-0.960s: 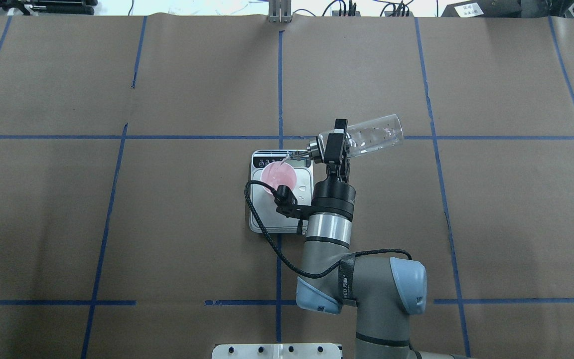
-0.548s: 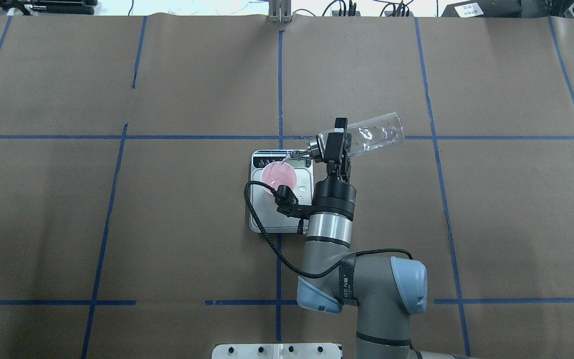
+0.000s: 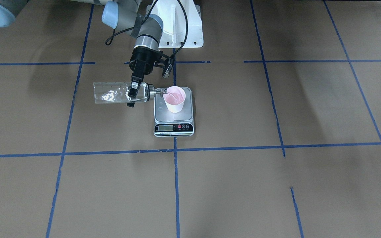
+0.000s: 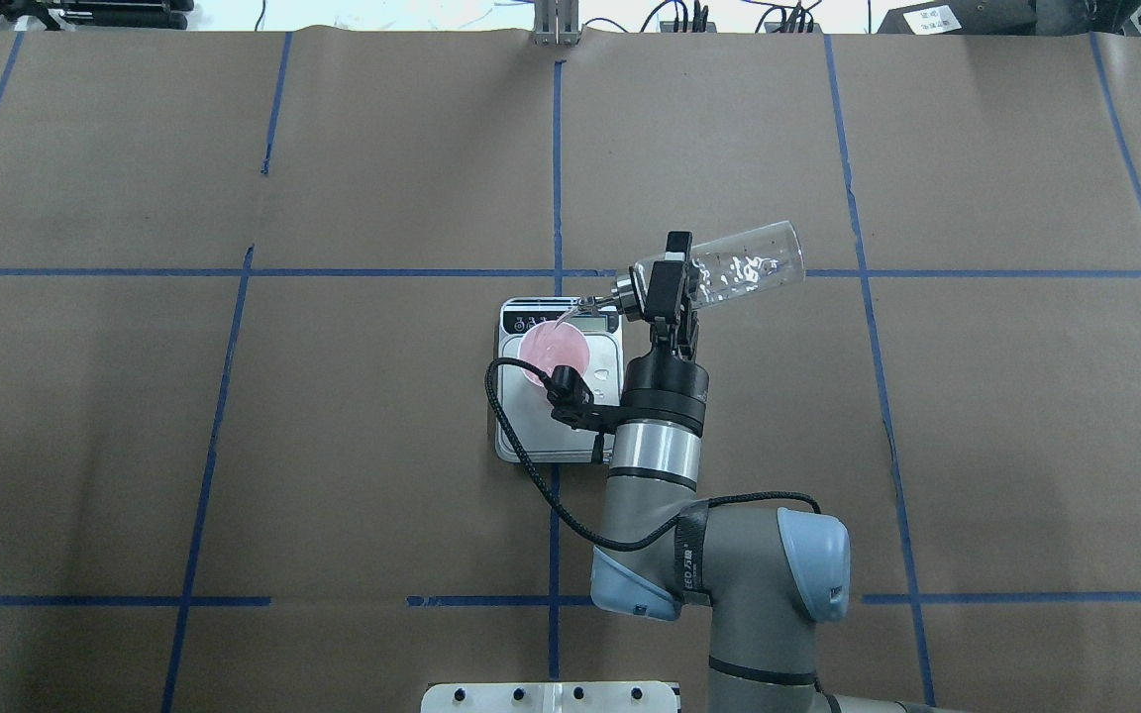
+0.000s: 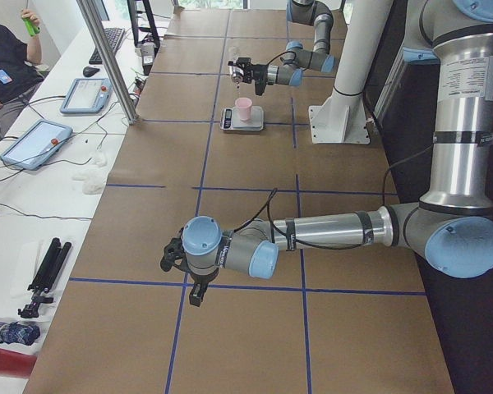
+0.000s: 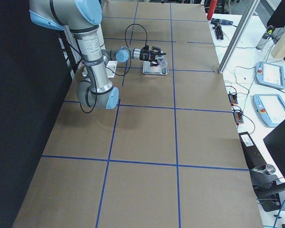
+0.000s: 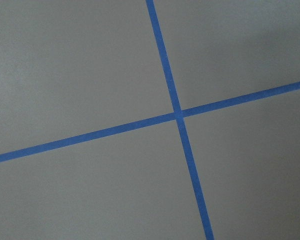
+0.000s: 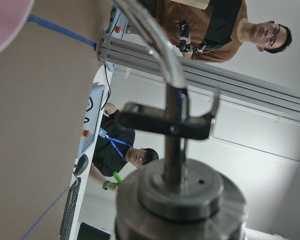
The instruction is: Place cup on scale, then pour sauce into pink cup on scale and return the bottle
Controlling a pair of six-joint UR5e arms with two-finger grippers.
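Tilt is being increased: the bottle base is being lifted slightly higher than a half-second ago, so pouring is judged ongoing. It is being pinched near its neck by the right gripper, with its spout being held over the upright pink cup on the scale.

Tilted bottle at cup rim; right arm just beside scale.

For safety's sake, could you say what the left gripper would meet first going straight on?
Probably the table paper near the blue tape crossing; the left gripper points down, its wrist view showing nothing else.
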